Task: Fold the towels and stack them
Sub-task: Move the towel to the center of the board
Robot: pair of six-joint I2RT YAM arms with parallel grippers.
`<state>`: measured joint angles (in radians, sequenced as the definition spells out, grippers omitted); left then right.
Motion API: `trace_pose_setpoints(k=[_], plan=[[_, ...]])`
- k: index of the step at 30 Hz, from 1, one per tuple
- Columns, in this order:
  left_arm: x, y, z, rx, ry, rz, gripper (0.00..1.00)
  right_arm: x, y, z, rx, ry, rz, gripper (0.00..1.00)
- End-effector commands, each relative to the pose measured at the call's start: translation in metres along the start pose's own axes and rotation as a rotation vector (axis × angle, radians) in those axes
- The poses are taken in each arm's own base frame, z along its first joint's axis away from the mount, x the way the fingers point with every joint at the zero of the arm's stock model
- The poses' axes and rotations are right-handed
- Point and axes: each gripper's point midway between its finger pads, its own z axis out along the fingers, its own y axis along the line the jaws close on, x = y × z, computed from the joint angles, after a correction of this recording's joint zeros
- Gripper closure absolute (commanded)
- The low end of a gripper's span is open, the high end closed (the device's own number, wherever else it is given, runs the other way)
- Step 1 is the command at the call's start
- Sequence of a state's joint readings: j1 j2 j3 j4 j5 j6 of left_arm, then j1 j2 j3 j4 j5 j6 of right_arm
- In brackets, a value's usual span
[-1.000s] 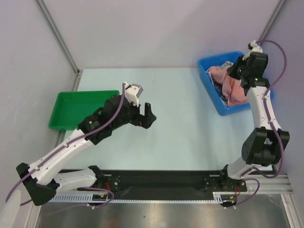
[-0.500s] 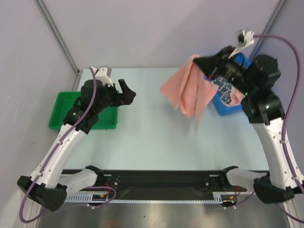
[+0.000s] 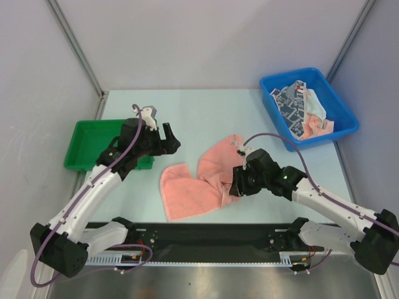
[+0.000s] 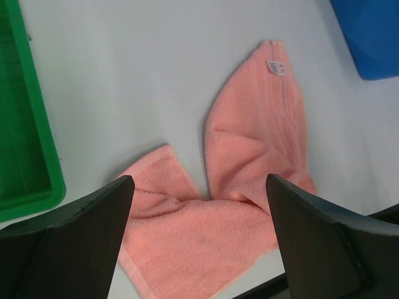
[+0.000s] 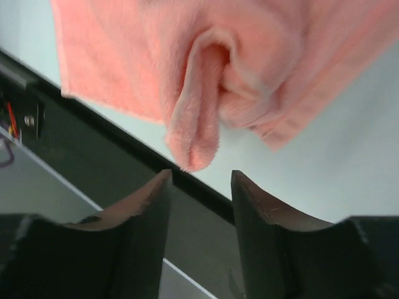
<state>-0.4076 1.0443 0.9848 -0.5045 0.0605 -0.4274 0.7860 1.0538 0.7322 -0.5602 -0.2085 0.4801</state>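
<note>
A salmon-pink towel [image 3: 198,182] lies crumpled and partly doubled over on the table's middle front. It also shows in the left wrist view [image 4: 249,162], with a small white tag [image 4: 275,66] at its far corner. My right gripper [image 3: 236,185] is low at the towel's right edge, open, and a rolled fold of the towel [image 5: 193,124] sits just beyond its fingertips [image 5: 159,187], not held. My left gripper [image 3: 169,138] is open and empty, above the table to the left of and beyond the towel. More towels [image 3: 299,109], navy-and-white patterned, white and pink, lie in the blue bin.
The blue bin [image 3: 341,128] stands at the back right. A green tray [image 3: 93,144] stands at the left, under my left arm. A black rail [image 3: 212,235] runs along the table's front edge, close to the towel's near corner.
My right arm carried the pink towel from the bin down to the table's middle and let it go. My left arm swung from the table's middle back toward the tray.
</note>
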Motion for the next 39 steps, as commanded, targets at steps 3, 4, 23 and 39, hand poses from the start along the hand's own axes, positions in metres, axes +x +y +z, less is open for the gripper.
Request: trace_pose_setpoints(k=[3, 4, 23, 39], plan=[[-0.013, -0.045, 0.039, 0.157, 0.002, 0.126, 0.1, -0.085, -0.015, -0.055, 0.232, -0.352, 0.245, 0.5], [-0.013, -0.054, 0.059, 0.161, 0.037, 0.162, 0.1, -0.081, -0.024, -0.054, 0.27, -0.345, 0.28, 0.51], [0.032, -0.136, 0.255, 0.337, 0.308, 0.497, 0.22, -0.013, -0.089, 0.033, 0.297, -0.317, 0.362, 0.7], [0.083, -0.139, 0.306, 0.385, 0.374, 0.496, 0.25, -0.011, -0.099, 0.054, 0.281, -0.36, 0.35, 0.7]])
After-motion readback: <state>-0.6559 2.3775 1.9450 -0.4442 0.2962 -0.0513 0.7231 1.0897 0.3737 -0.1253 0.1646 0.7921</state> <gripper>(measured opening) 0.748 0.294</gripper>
